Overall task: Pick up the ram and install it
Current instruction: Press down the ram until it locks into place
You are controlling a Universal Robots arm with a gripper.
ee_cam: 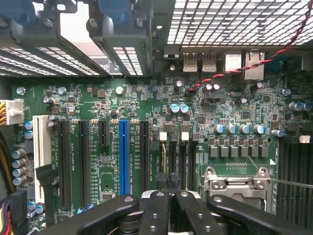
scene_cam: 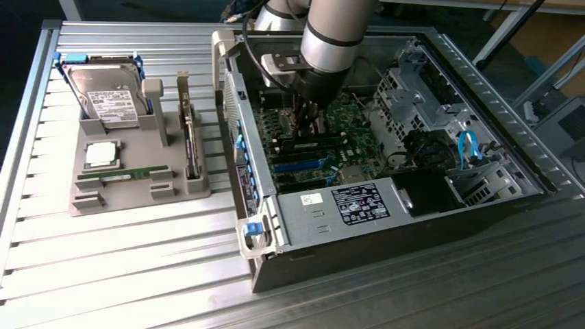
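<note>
While the gripper (scene_cam: pixel 309 127) hangs inside the metal case (scene_cam: pixel 475 89) over the green motherboard (ee_cam: pixel 146 107), its black fingers (ee_cam: pixel 159 205) are pinched together, holding nothing. The ram (scene_cam: pixel 122 175), a thin green stick, lies in the grey tray (scene_cam: pixel 137 202).

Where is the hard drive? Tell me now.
In the exterior view, the hard drive leans in the grey holder on that view's left, next to the silver processor chip.

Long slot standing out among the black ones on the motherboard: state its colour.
Blue slot, clearest in the wrist view.
</note>
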